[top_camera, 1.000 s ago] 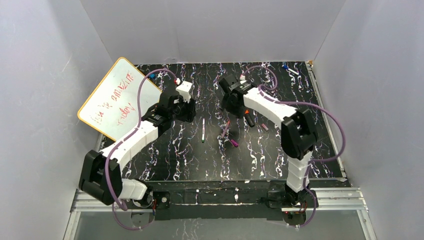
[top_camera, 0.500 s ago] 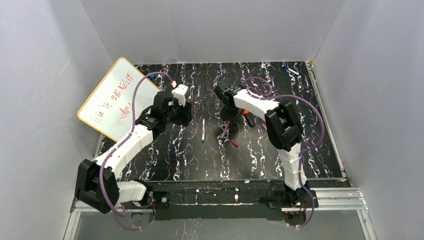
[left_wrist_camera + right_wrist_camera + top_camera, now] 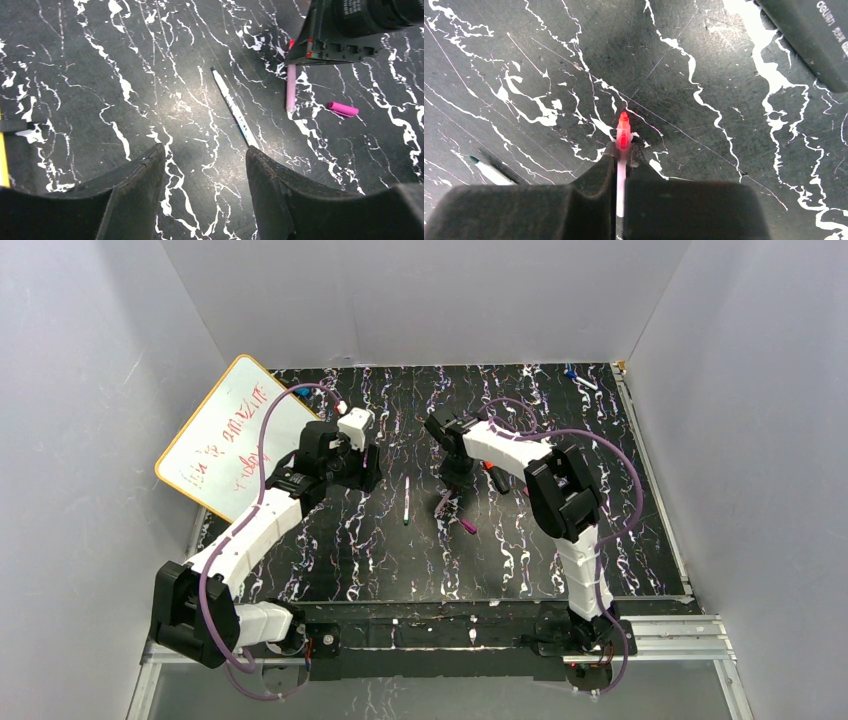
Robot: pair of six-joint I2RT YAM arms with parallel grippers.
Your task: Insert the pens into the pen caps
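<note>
My right gripper (image 3: 623, 150) is shut on the thin pink pen (image 3: 623, 132), whose red tip sticks out past the fingertips just above the table. In the top view the right gripper (image 3: 455, 480) stands over the pink pen (image 3: 443, 502) at mid-table. The magenta cap (image 3: 343, 108) lies just right of the pink pen (image 3: 291, 90). The whitish pen (image 3: 232, 107) with a green tip lies ahead of my left gripper (image 3: 205, 155), which is open and holds nothing. The black pen (image 3: 809, 35) lies close by, and its orange tip (image 3: 489, 468) shows beside the right arm.
A whiteboard (image 3: 225, 435) with a yellow rim leans at the left edge of the black marbled table (image 3: 400, 560). A small blue and white object (image 3: 575, 375) lies at the back right corner. White walls close in three sides.
My right gripper came down and shut on the pink pen. The right arm folded inwards. My left gripper moved slightly back and left and opened a little wider.
</note>
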